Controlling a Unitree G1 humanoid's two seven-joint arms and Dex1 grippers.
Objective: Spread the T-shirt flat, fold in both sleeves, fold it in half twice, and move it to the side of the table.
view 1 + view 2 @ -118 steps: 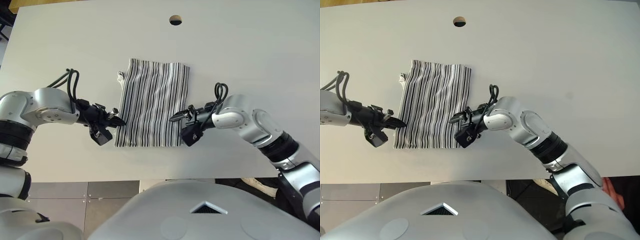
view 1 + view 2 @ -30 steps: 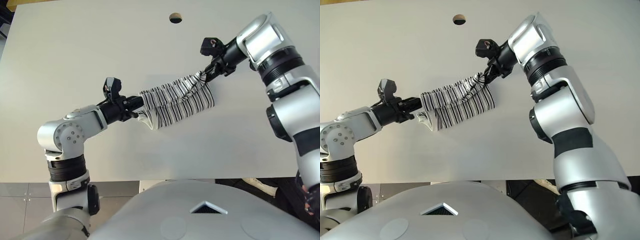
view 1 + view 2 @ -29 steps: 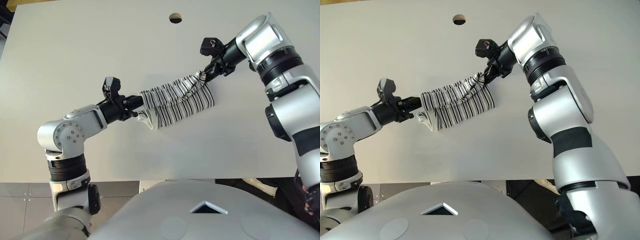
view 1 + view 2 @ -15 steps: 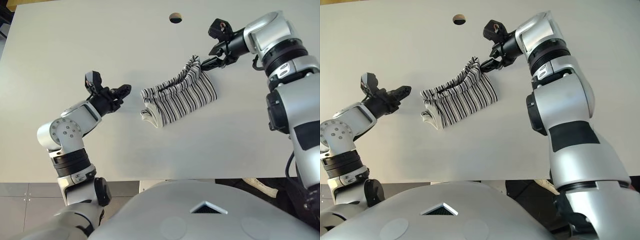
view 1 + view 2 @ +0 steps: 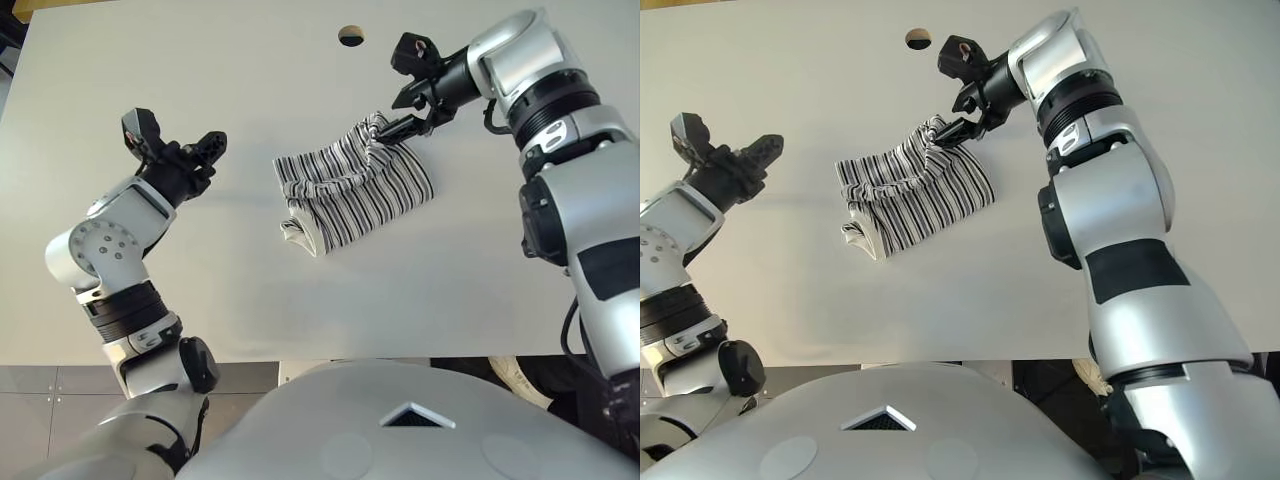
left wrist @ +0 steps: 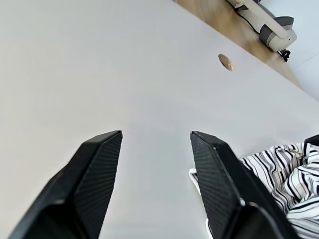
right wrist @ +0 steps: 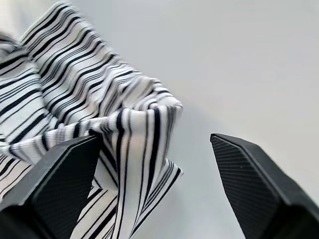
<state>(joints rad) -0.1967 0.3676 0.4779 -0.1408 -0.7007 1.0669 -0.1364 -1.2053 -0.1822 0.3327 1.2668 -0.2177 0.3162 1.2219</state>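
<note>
T-shirt (image 5: 350, 190): striped, folded into a rumpled bundle; lies on the tabletop (image 5: 200, 60) at centre frame, upper right corner raised.
Right hand (image 5: 395, 113): fingers spread wide on either side of that raised corner, upper right of centre.
Left hand (image 5: 200, 148): fingers about half open, left of frame, well apart from the T-shirt.

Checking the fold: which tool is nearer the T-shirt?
Right. The right tool is at the T-shirt's raised far corner; the left tool is off to its left, apart.
</note>
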